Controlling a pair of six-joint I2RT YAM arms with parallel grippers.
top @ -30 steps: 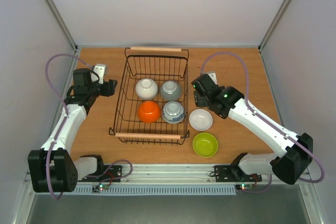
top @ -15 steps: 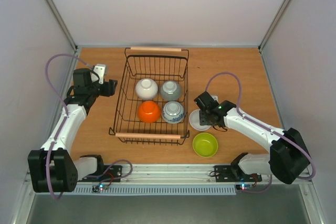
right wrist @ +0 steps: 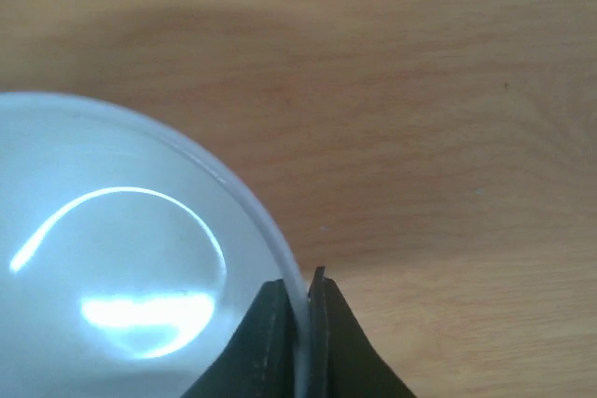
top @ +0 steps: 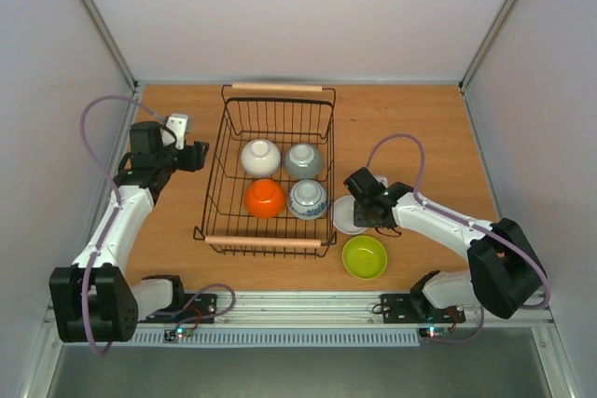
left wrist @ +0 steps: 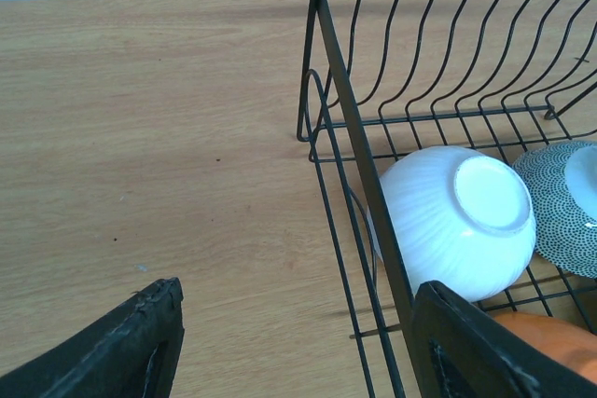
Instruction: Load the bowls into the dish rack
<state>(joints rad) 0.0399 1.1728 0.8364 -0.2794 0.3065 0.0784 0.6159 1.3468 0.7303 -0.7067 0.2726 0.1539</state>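
The black wire dish rack [top: 216, 157] stands mid-table and holds several upturned bowls: a white one [top: 260, 157], a grey one [top: 303, 160], an orange one [top: 266, 198] and a blue-patterned one [top: 308, 199]. Right of it on the table sit a white bowl [top: 347, 215] and a lime green bowl [top: 365, 256]. My right gripper [top: 370, 211] is shut on the white bowl's rim [right wrist: 300, 300], one finger inside and one outside. My left gripper [top: 198, 157] hangs open at the rack's left side [left wrist: 359, 146], with nothing between its fingers; the white bowl [left wrist: 457, 221] shows through the wires.
Light wooden bar handles [top: 276, 87] cap the rack's far and near ends. White walls enclose the table on three sides. Bare wood lies left of the rack [left wrist: 159, 146] and at the far right [top: 420, 118].
My right arm has come down from beside the rack to the white bowl on the table, and its gripper has shut on the bowl's rim. The left arm has not moved.
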